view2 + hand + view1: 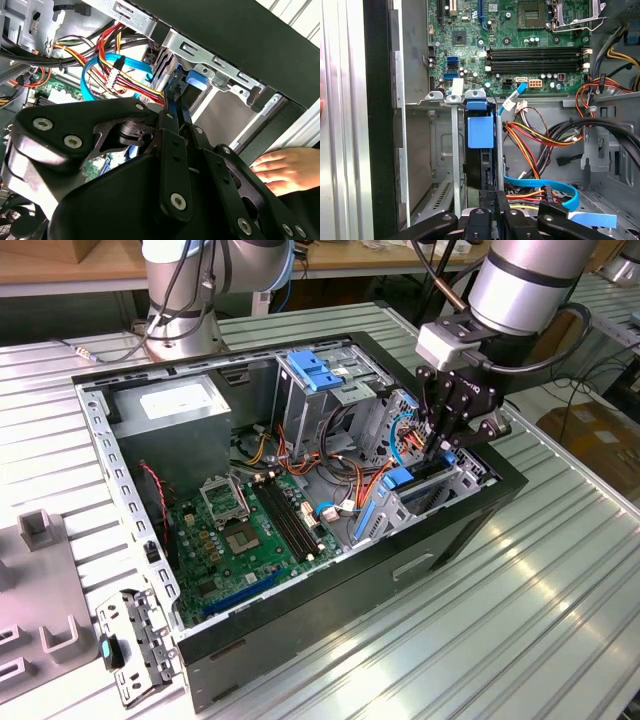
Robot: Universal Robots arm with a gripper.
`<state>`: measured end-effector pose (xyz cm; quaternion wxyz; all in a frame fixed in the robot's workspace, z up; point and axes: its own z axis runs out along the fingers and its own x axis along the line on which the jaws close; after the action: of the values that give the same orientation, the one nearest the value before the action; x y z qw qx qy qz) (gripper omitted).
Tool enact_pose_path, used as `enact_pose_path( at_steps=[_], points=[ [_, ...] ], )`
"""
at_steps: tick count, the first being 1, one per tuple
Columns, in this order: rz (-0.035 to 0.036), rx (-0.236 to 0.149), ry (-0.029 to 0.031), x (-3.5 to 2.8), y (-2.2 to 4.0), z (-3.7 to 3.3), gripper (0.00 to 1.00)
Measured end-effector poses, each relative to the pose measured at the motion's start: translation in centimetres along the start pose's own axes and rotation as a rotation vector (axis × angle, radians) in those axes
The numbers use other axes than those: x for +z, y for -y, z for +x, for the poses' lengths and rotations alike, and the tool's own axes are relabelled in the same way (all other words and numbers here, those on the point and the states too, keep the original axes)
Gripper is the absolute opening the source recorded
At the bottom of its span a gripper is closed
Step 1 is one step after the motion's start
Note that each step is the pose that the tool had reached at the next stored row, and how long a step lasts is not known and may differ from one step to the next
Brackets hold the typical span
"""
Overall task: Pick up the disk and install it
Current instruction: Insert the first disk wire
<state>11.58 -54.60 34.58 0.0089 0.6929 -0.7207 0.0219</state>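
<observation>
Computer case (480, 515) lies open on the slatted table (560, 620), motherboard (250, 530) and cables inside. Gripper (447, 447) is clenched on the disk (481, 150), which stands on edge in the metal drive cage (452, 150) beside the case wall.

Computer case (470, 530): matt black metal. Inside it, motherboard (240, 530): green, glossy. Disk (480, 131) carrier: smooth blue plastic. Surface (520, 640): ribbed, brushed metal.
</observation>
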Motion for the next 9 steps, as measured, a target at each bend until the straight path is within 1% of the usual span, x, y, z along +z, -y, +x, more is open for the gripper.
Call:
enact_pose_path(
  at_steps=[9],
  points=[
    [-0.0001, 0.001, 0.0003, -0.01, 0.02, 0.00, 0.16]
  ],
)
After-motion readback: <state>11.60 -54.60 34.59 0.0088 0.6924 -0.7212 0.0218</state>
